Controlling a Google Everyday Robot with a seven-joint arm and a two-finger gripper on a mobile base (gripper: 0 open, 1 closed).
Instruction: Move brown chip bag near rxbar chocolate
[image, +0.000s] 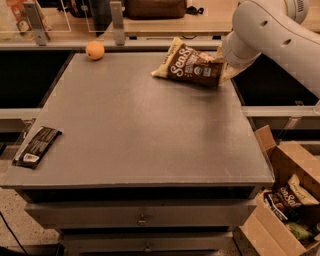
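The brown chip bag (190, 66) is dark brown with cream edges and white "Sea S..." lettering. It is at the table's far right, tilted, with its right end raised. My gripper (223, 64) is at that right end, mostly hidden under my white arm (270, 35), and is closing on the bag's edge. The rxbar chocolate (37, 146) is a thin black bar that lies flat at the table's front left edge, far from the bag.
An orange (95, 50) sits at the table's (140, 135) far left corner. An open cardboard box (287, 200) with another "Sea Salt" bag (287, 197) stands on the floor to the right. Shelving and posts run behind the table.
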